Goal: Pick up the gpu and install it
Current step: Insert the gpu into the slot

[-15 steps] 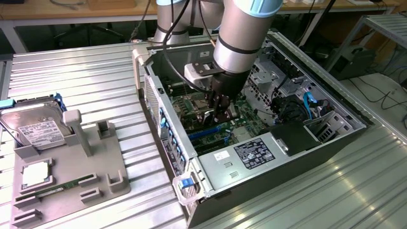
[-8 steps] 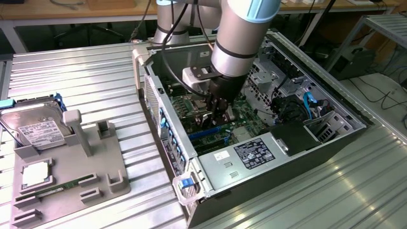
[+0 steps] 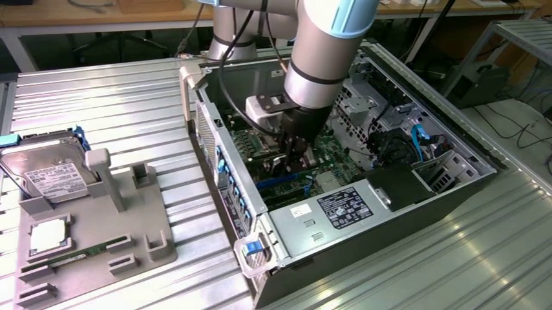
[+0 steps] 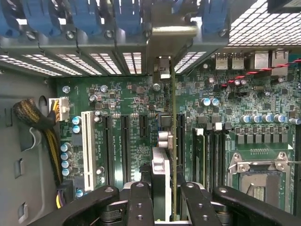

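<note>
One gripper (image 4: 164,200), jaws part-closed and clamping the gpu (image 4: 161,165) edge-on just above the motherboard (image 4: 117,94), risks jamming the card if it sits off its slot (image 4: 181,136).

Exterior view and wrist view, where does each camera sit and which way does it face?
Exterior view: high off the arm, looking down into the open computer case; the arm shows.
Wrist view: on the wrist, facing the motherboard; the gripper grips the gpu edge-on.
Both share the motherboard and gripper.
</note>
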`<state>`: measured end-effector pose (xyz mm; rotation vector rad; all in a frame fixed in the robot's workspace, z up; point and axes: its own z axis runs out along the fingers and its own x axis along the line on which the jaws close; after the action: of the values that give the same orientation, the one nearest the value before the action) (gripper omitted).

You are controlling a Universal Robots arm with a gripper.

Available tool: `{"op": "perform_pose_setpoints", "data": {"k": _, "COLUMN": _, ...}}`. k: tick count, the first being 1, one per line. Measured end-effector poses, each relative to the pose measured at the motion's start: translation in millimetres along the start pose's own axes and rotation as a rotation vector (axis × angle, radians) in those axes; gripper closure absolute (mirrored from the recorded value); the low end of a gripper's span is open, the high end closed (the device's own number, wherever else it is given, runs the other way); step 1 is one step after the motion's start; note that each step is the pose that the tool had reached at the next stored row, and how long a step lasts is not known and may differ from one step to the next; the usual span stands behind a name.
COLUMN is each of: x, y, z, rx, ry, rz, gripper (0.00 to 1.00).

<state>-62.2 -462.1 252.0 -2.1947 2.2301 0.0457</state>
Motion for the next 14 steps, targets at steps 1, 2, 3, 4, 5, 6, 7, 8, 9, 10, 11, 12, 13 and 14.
{"op": "perform_pose_setpoints", "data": {"k": 1, "x": 0.0, "y": 0.1, "z": 1.4, "rx": 0.0, "ry": -0.0001, "rz": 0.0, "gripper": 0.72}}
{"op": "perform_pose_setpoints", "data": {"k": 2, "x": 0.1, "y": 0.1, "z": 2.3, "rx": 0.0, "ry": -0.0001, "rz": 0.0, "gripper": 0.72}}
{"op": "perform_pose_setpoints", "data": {"k": 3, "x": 0.1, "y": 0.2, "z": 2.9, "rx": -0.0001, "ry": 0.0, "rz": -0.001, "gripper": 0.72}}
{"op": "perform_pose_setpoints", "data": {"k": 4, "x": 0.1, "y": 0.3, "z": 3.5, "rx": 0.0, "ry": -0.0001, "rz": -0.001, "gripper": 0.72}}
{"op": "perform_pose_setpoints", "data": {"k": 5, "x": 0.1, "y": 0.4, "z": 4.1, "rx": -0.0001, "ry": 0.0, "rz": -0.001, "gripper": 0.72}}
{"op": "perform_pose_setpoints", "data": {"k": 6, "x": 0.2, "y": 0.4, "z": 5.2, "rx": -0.0001, "ry": 0.0, "rz": -0.001, "gripper": 0.72}}
{"op": "perform_pose_setpoints", "data": {"k": 7, "x": 0.2, "y": 0.5, "z": 6.5, "rx": -0.0003, "ry": 0.0, "rz": -0.001, "gripper": 0.72}}
{"op": "perform_pose_setpoints", "data": {"k": 8, "x": 0.2, "y": 0.6, "z": 7.2, "rx": -0.0004, "ry": -0.0001, "rz": -0.001, "gripper": 0.72}}
{"op": "perform_pose_setpoints", "data": {"k": 9, "x": 0.2, "y": 0.6, "z": 7.2, "rx": -0.0005, "ry": 0.0, "rz": -0.001, "gripper": 0.72}}
{"op": "perform_pose_setpoints", "data": {"k": 10, "x": 0.2, "y": 0.7, "z": 7.2, "rx": -0.0005, "ry": 0.0001, "rz": -0.001, "gripper": 0.72}}
{"op": "perform_pose_setpoints", "data": {"k": 11, "x": 0.2, "y": 0.6, "z": 7.2, "rx": -0.0005, "ry": 0.0001, "rz": -0.001, "gripper": 0.72}}
{"op": "perform_pose_setpoints", "data": {"k": 12, "x": 0.2, "y": 0.6, "z": 7.2, "rx": -0.0005, "ry": 0.0001, "rz": -0.001, "gripper": 0.72}}
{"op": "perform_pose_setpoints", "data": {"k": 13, "x": 0.2, "y": 0.7, "z": 7.2, "rx": -0.0004, "ry": 0.0, "rz": -0.001, "gripper": 0.72}}
{"op": "perform_pose_setpoints", "data": {"k": 14, "x": 0.2, "y": 0.7, "z": 6.2, "rx": 0.0, "ry": 0.0, "rz": -0.001, "gripper": 0.72}}
